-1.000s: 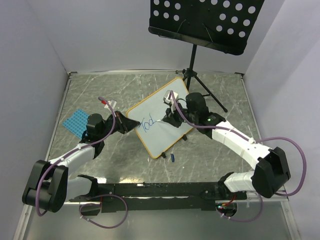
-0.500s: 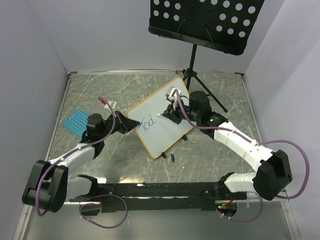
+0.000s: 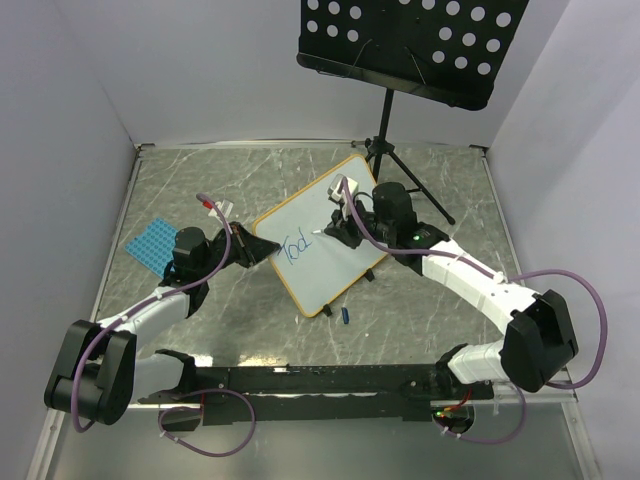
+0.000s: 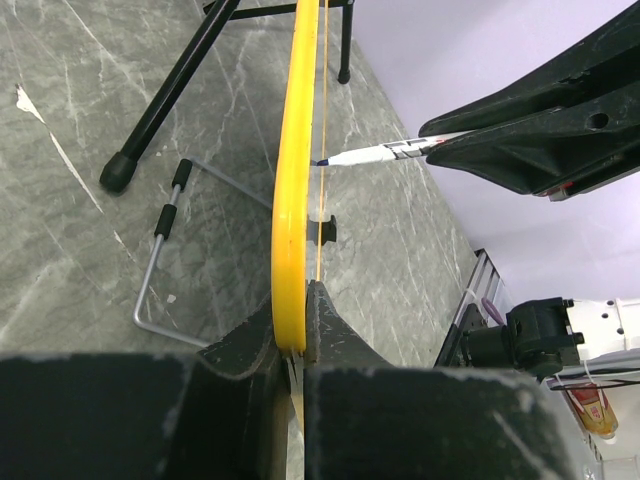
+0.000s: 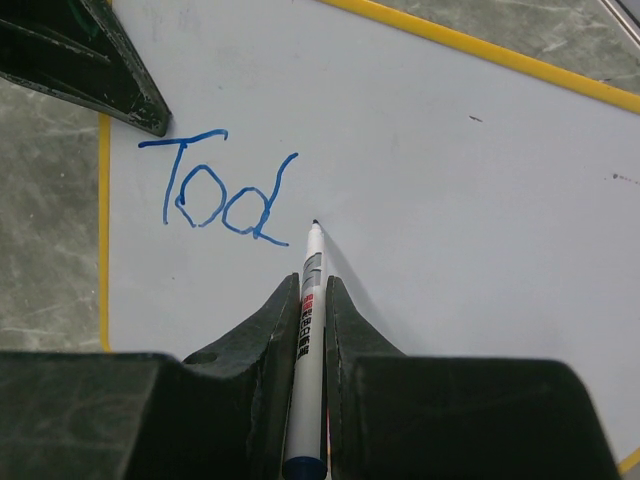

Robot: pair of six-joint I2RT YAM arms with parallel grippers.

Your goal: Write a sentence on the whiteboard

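Centrally, glossy rounded whiteboard (image 3: 322,277), slim marker (image 5: 305,335), marbled table (image 3: 180,180)

Left wrist view: whiteboard (image 4: 290,150) sits edge-on, writing face hidden. Right wrist view: board's right side runs off frame. Marker (image 5: 312,262) tail is cut by the bottom edge, and can't tell if the tip touches the board. Top view: music stand (image 3: 400,45) top is cropped. Small blue item (image 3: 345,316) by the board's near edge is too small to identify.
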